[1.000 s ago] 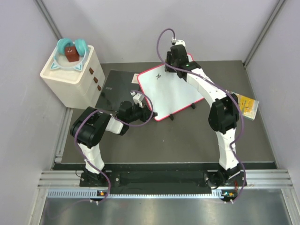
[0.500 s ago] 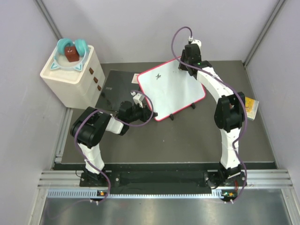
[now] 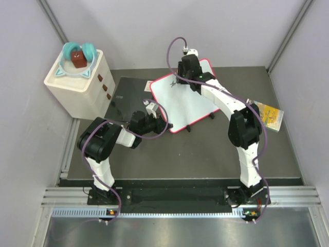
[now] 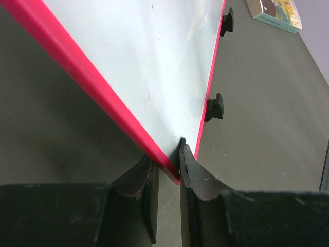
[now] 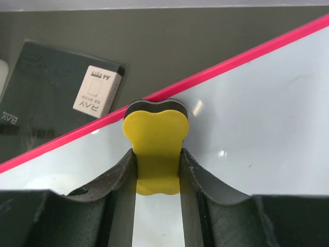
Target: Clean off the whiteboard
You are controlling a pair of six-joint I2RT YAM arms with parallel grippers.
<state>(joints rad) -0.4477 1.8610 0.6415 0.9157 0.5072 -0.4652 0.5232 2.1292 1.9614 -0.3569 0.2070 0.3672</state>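
Note:
The whiteboard (image 3: 187,105), white with a thin red frame and small black feet (image 4: 215,107), lies mid-table. My left gripper (image 3: 162,124) is shut on its near left corner; in the left wrist view the jaws (image 4: 168,165) pinch the red frame (image 4: 92,85). My right gripper (image 3: 181,78) is shut on a yellow eraser with a black pad (image 5: 156,135), pressed on the board (image 5: 257,118) just inside its far left edge. A small black scribble (image 3: 176,83) shows beside that gripper in the top view.
A dark grey slab (image 3: 126,95) with a white label (image 5: 97,90) lies left of the board. A white drawer unit (image 3: 77,85) carrying a teal object stands at the far left. A yellow packet (image 3: 271,116) lies at the right edge.
My right gripper swept with the eraser from about the middle of the board's far edge to its far right corner, then came back toward the scribble. The left gripper has kept still on the corner.

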